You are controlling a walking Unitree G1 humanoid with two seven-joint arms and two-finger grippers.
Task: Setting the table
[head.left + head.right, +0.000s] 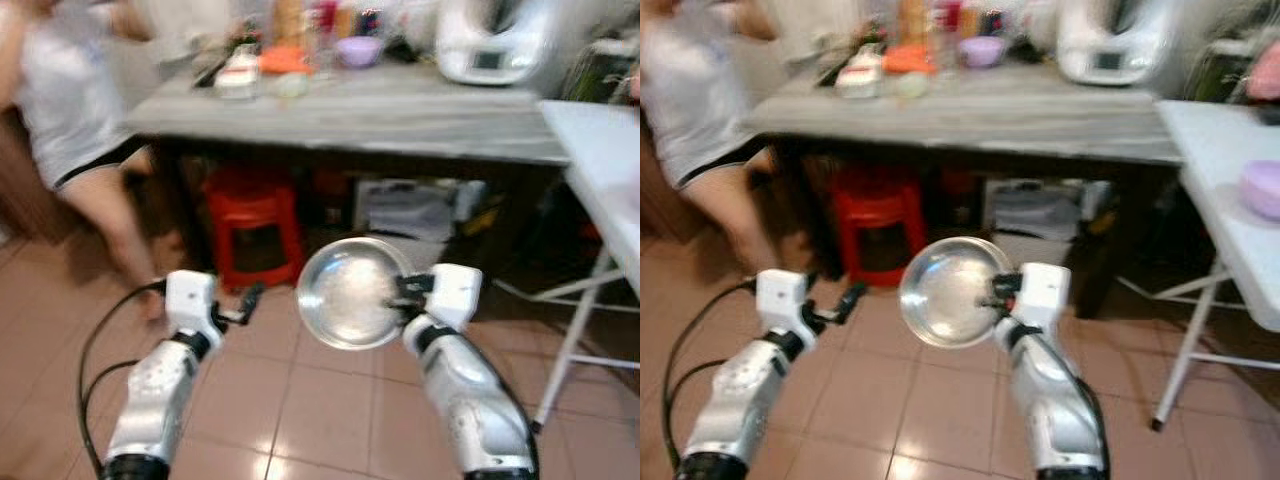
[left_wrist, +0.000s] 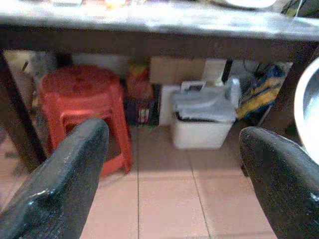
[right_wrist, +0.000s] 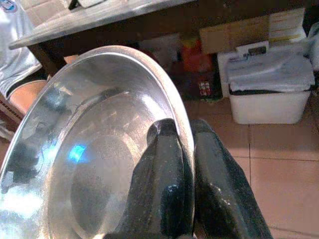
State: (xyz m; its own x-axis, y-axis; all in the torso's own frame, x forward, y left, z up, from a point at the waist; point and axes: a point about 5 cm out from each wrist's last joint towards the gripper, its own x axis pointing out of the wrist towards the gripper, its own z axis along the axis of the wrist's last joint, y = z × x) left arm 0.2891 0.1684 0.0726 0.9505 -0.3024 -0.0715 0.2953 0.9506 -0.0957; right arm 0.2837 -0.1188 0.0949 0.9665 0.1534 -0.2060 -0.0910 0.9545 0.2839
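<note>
Steel bowl [image 1: 349,294], round and shiny, is held tilted above the tiled floor [image 1: 300,400] in front of the robot, its rim pinched between the two black fingers [image 3: 164,184] of the right claw [image 1: 405,297], one finger inside the rim and one outside. Left claw [image 1: 243,305] hangs beside the bowl with its fingers spread and nothing between them. Ahead stands a grey tabletop [image 1: 400,115] crowded with blurred kitchen items, a red stool [image 1: 252,225] beneath it, a white folding tabletop [image 1: 1210,160] carrying a purple bowl [image 1: 1262,188] to the right, and a person [image 1: 60,100] at the left.
</note>
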